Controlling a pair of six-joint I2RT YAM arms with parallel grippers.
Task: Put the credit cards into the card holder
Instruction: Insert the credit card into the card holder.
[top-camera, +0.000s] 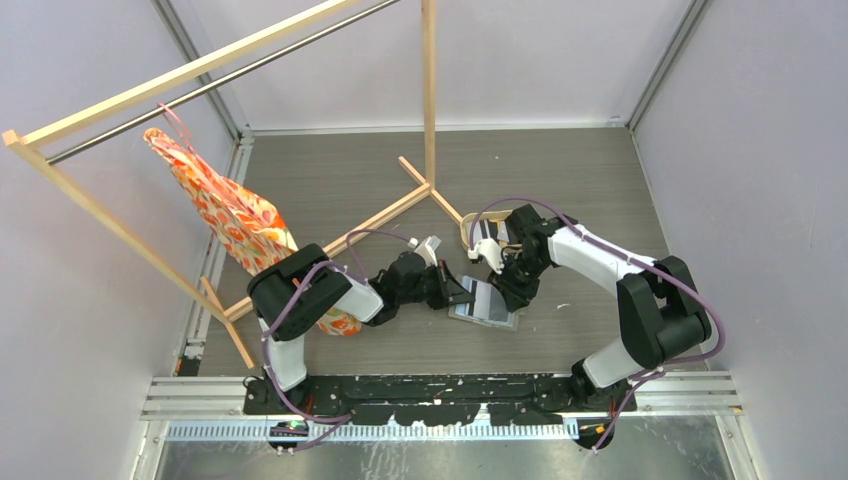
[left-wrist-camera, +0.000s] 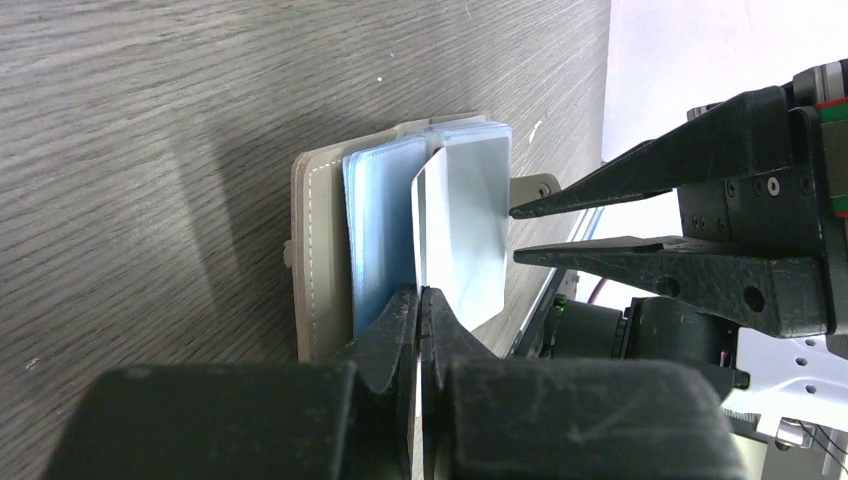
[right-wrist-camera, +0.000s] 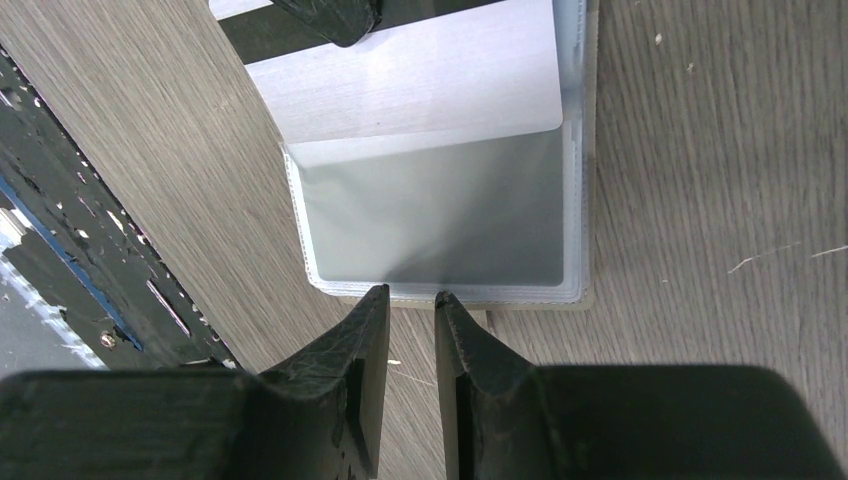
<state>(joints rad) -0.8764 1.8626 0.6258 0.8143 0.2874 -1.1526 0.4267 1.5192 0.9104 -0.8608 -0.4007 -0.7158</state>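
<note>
left gripper (left-wrist-camera: 421, 300) is clenching one edge of one whitish credit card (left-wrist-camera: 465, 230), which is tilting over the open card holder (left-wrist-camera: 318, 250). cannot tell if the card's free edge is entering a sleeve. right gripper (right-wrist-camera: 410, 296) is sitting slightly parted, gripping nothing, with its tips just beside the holder's edge. bare table (right-wrist-camera: 700, 150) is lying open on one side, with the black rail (right-wrist-camera: 60, 200) running near the other. counting in view: one card, one holder.

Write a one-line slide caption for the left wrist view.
Left end effector pinches a white card standing in the open card holder; right end effector beside it.
</note>
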